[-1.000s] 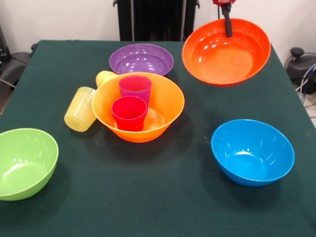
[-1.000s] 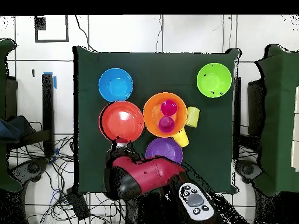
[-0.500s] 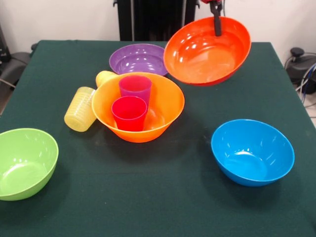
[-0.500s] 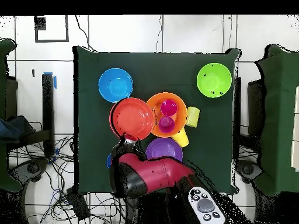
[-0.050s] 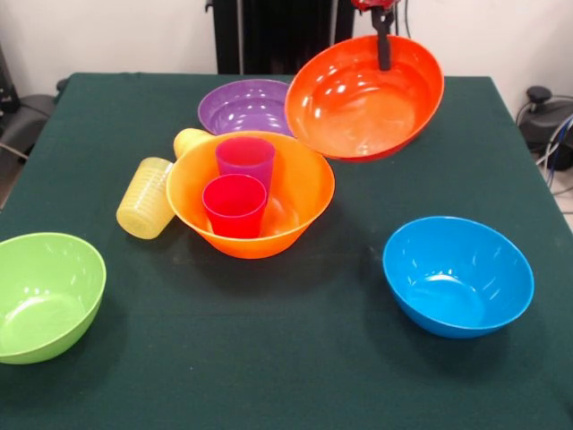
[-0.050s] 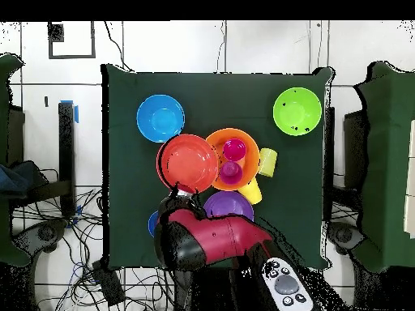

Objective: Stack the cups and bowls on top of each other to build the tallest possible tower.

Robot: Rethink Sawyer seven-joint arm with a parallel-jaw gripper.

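My gripper is shut on the far rim of the red-orange bowl, which hangs tilted in the air beside the big orange-yellow bowl. Seen from above, the red-orange bowl overlaps the orange-yellow bowl's edge. Inside that bowl stand a red-pink cup and a purple cup. A ribbed pale yellow cup and an orange-yellow cup lie on their sides beside it. The purple bowl sits behind.
A light blue bowl rests at the front right and a lime green bowl at the front left of the green table. A small dark blue bowl peeks out beside the arm in the overhead view.
The gripper has carried the red-orange bowl leftward in the front view, from the table's right side to the orange-yellow bowl's edge.
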